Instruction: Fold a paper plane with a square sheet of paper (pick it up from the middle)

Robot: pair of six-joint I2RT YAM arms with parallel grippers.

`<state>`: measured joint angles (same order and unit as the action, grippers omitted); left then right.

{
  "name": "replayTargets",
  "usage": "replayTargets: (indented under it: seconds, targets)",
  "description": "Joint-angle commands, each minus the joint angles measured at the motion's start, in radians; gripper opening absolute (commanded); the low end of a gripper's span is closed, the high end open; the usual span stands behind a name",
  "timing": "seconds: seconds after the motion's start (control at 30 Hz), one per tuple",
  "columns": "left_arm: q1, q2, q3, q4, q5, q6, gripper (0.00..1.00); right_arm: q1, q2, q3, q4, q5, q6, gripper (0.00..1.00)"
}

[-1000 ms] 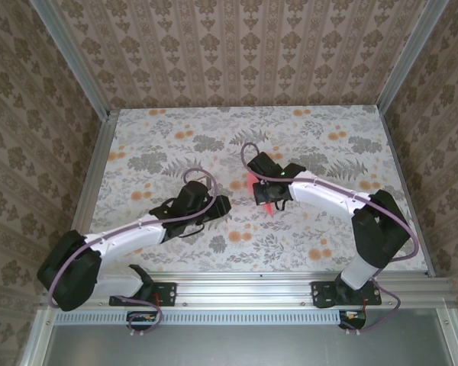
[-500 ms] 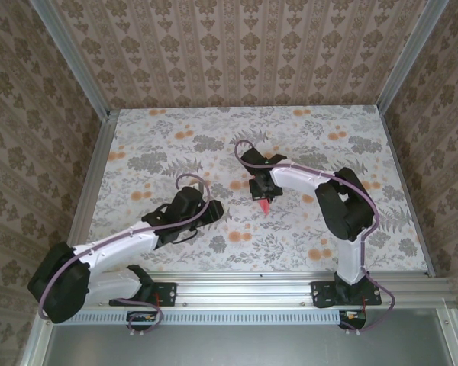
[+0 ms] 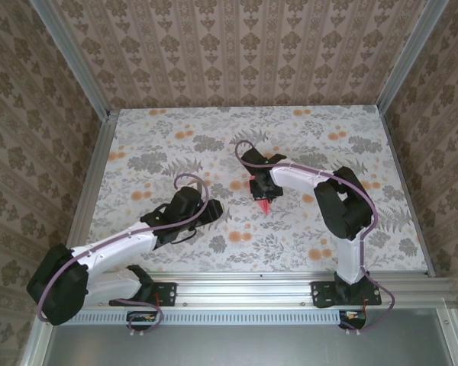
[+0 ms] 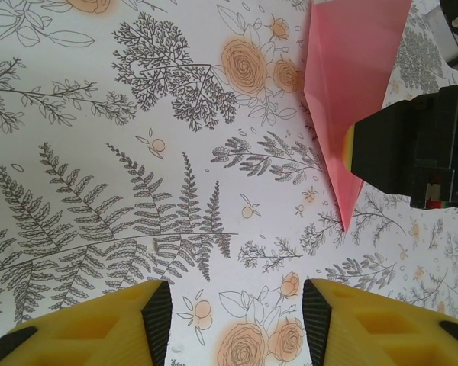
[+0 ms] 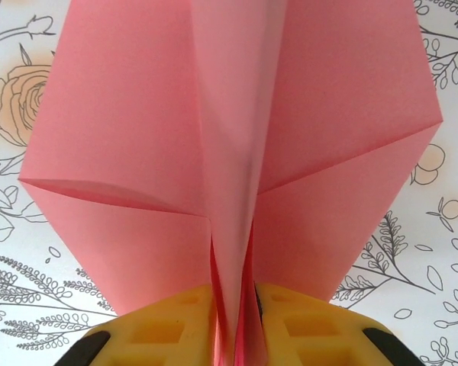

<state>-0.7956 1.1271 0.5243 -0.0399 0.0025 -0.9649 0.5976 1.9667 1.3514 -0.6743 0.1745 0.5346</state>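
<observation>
near table [image 3: 214, 130] centre, top view: paper plane [image 3: 265, 203] sits under the right gripper [image 5: 235, 301], nose toward 6 o'clock. right wrist view: yellow fingers [image 5: 168, 324] pinch its centre ridge, wings spread flat either side. left gripper [image 4: 237, 305] at the plane's 8 o'clock, apart from it, jaws spread, holding nothing.

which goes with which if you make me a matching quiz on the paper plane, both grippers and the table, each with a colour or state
1. paper plane
2. left gripper
3. right gripper
4. table

a. fern and orange flower print
b. one yellow finger on each side of a pink fold
c. pink-red, creased down the centre
d. jaws apart, nothing between them

Pairs: 1-c, 2-d, 3-b, 4-a
</observation>
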Motion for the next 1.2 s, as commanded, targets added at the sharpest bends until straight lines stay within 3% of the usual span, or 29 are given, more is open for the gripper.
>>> replayTargets:
  seconds: [0.0,0.23,0.57,1.17]
  targets:
    - [0.01,-0.009,-0.009,-0.017,-0.007,-0.005,0.51,-0.005,0.043,0.002,-0.02,-0.019,0.002,0.21]
    - [0.011,0.004,-0.006,-0.015,-0.006,-0.007,0.52,-0.005,0.095,-0.071,0.023,-0.052,0.026,0.2]
    - [0.014,0.022,0.032,-0.045,-0.012,0.002,0.53,-0.01,0.014,-0.062,0.023,-0.05,0.011,0.16]
    - [0.007,-0.108,-0.044,-0.061,-0.047,-0.011,0.57,-0.01,0.034,-0.087,0.037,-0.066,0.022,0.17]
